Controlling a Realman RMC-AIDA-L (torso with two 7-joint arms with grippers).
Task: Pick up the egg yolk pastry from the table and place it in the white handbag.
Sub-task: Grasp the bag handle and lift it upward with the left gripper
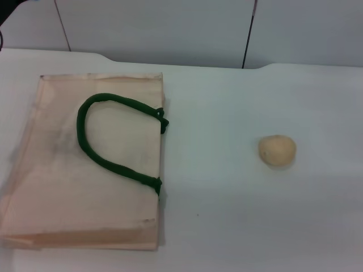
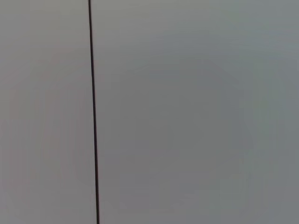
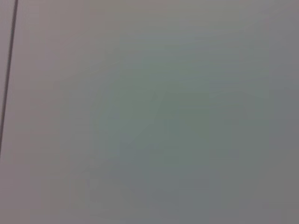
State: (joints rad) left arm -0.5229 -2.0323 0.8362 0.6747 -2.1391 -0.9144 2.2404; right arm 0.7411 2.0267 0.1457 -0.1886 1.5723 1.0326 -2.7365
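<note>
The egg yolk pastry [image 1: 277, 150], a small round tan-yellow ball, sits on the white table at the right of the head view. The white handbag [image 1: 85, 170], a flat cream fabric tote, lies on the table at the left with its dark green rope handle [image 1: 105, 144] looped on top of it. The pastry and the bag are well apart. Neither gripper shows in the head view. Both wrist views show only a plain grey-white surface with a thin dark line and none of the task's things.
The white table [image 1: 227, 215] fills the head view. Its far edge runs along the top, with pale wall panels [image 1: 170, 28] divided by dark seams behind it.
</note>
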